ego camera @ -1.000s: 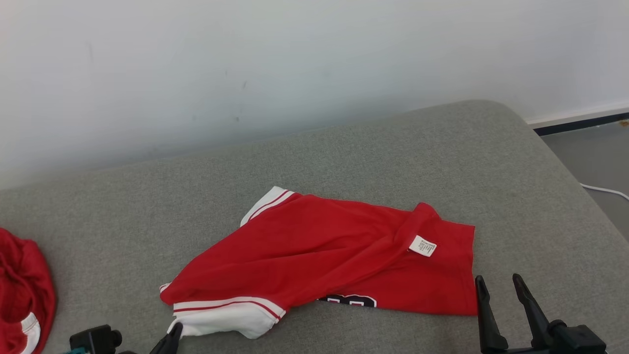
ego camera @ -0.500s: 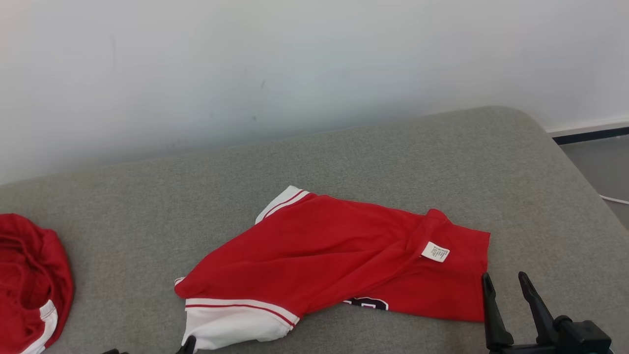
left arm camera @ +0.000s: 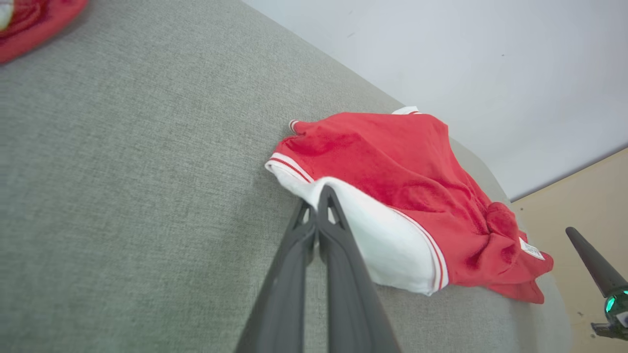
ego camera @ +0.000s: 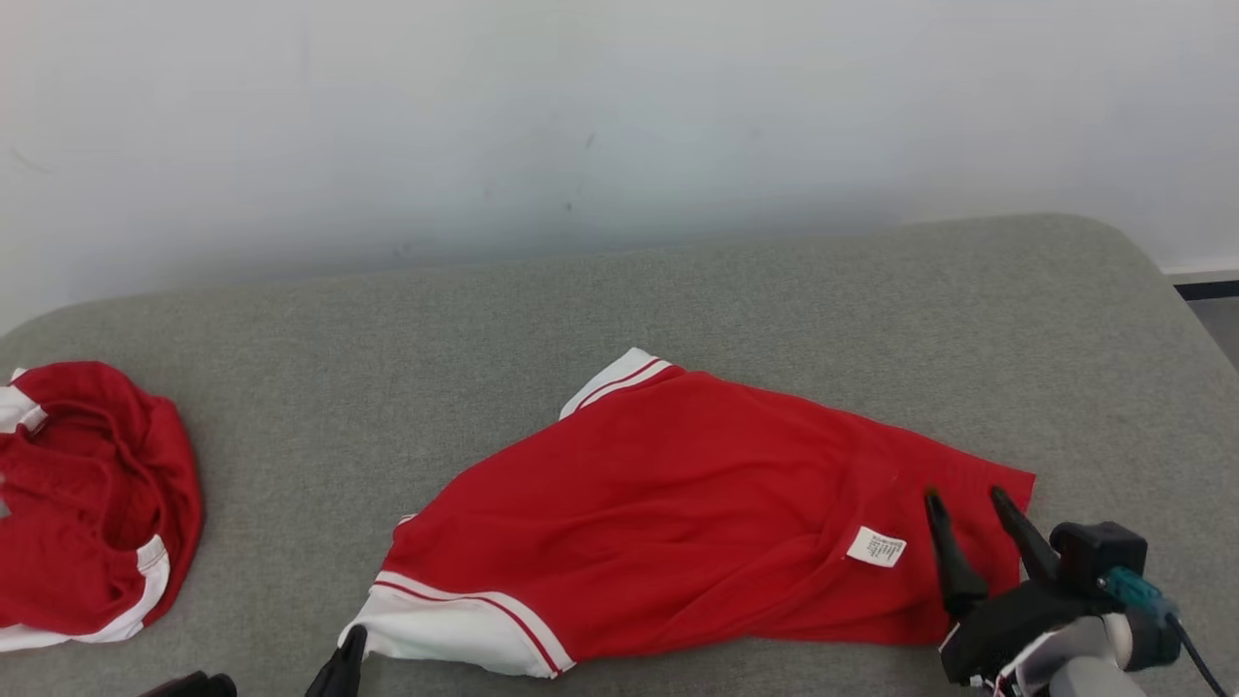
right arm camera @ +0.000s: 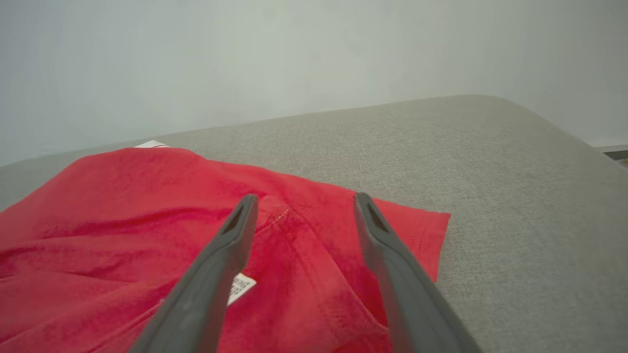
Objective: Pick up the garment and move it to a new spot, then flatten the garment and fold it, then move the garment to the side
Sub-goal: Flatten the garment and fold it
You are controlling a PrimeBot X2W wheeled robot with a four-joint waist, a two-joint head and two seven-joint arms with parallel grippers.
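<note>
The red garment [ego camera: 697, 503] with white trim lies spread on the grey cushion [ego camera: 774, 290], its white label [ego camera: 876, 547] facing up near its right end. My right gripper [ego camera: 966, 503] is open and hovers over that right end, just right of the label. In the right wrist view its fingers [right arm camera: 230, 250] straddle a raised fold of the red cloth [right arm camera: 122, 206]. My left gripper [ego camera: 347, 651] is shut, its tips at the near edge of the white hem [left arm camera: 392, 245]. I cannot tell whether it pinches the cloth.
A second red garment [ego camera: 87, 503] lies bunched at the cushion's left end. A pale wall [ego camera: 619, 126] runs behind the cushion. The cushion's rounded right edge drops to the floor [ego camera: 1215, 310] at the far right.
The head camera has turned, shifting the whole picture right. My right gripper has come forward over the garment's right end. That end lies flatter, the label sits nearer, and the dark print is hidden.
</note>
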